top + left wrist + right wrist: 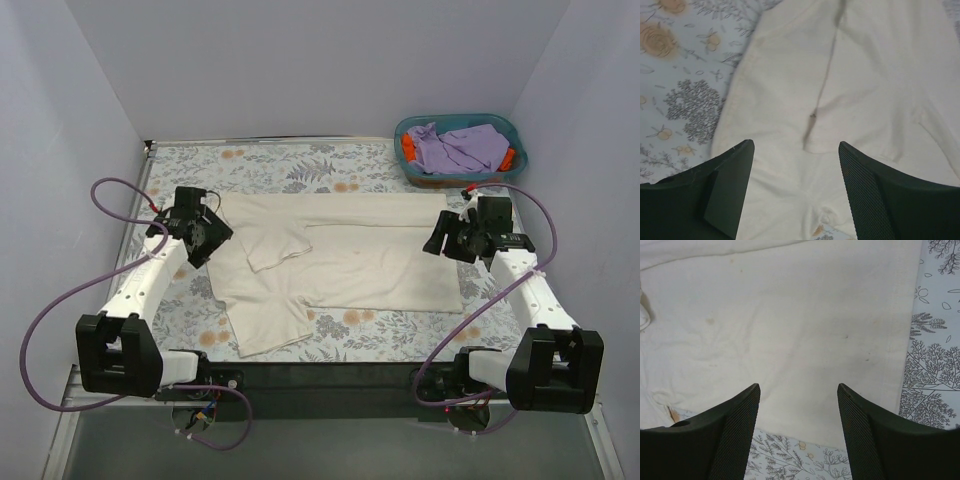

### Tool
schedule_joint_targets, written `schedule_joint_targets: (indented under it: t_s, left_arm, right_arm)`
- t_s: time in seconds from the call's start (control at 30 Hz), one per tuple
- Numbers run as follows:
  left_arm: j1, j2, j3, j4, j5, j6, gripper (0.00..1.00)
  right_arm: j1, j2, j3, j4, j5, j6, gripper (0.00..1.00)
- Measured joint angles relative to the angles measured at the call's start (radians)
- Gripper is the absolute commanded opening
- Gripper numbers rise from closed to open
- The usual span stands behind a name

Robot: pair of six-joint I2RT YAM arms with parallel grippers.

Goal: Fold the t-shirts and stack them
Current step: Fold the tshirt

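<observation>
Top: cream t-shirt lies flat mid-counter with its far strip folded over, so partly folded, I'd say. Left jaws sit at its left end and right jaws at its right end, flanking it for a two-arm fold. Lavender shirt waits in the teal basket, far right.
Left wrist: jaws released, empty, above a fold edge.
Right wrist: jaws released, empty, over the shirt's edge.

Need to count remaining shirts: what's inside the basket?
A crumpled purple shirt fills the basket, with orange handles at both ends. Anything beneath it is covered.
</observation>
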Motion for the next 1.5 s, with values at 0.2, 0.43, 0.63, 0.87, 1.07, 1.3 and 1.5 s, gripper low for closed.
schedule_joint_targets:
  t_s: [0.2,0.43,0.63,0.87,1.07,1.3,1.5]
  left_arm:
    - [0.079,0.0,-0.114,-0.079,0.005,-0.03,0.98]
    - [0.089,0.003,-0.158,-0.136,-0.005,-0.099,0.72]
    - [0.089,0.0,-0.289,-0.152,0.024,-0.159,0.66]
    - [0.089,-0.06,-0.354,-0.135,0.031,-0.188,0.6]
    - [0.089,-0.063,-0.354,-0.075,0.031,-0.179,0.57]
    - [0.089,-0.047,-0.356,0.0,0.031,-0.154,0.51]
    - [0.089,-0.024,-0.381,0.031,0.03,-0.143,0.37]
  right_arm:
    - [0.0,0.0,0.014,-0.077,0.055,0.0,0.75]
    - [-0.02,0.0,0.016,-0.162,0.142,0.008,0.7]
    - [-0.029,0.004,0.0,-0.21,0.186,0.023,0.67]
    - [-0.029,0.018,-0.052,-0.21,0.19,0.034,0.62]
    - [-0.031,0.0,-0.114,-0.209,0.198,0.045,0.6]
    - [-0.042,-0.031,-0.124,-0.206,0.212,0.059,0.57]
    - [-0.048,-0.042,-0.127,-0.206,0.224,0.069,0.57]
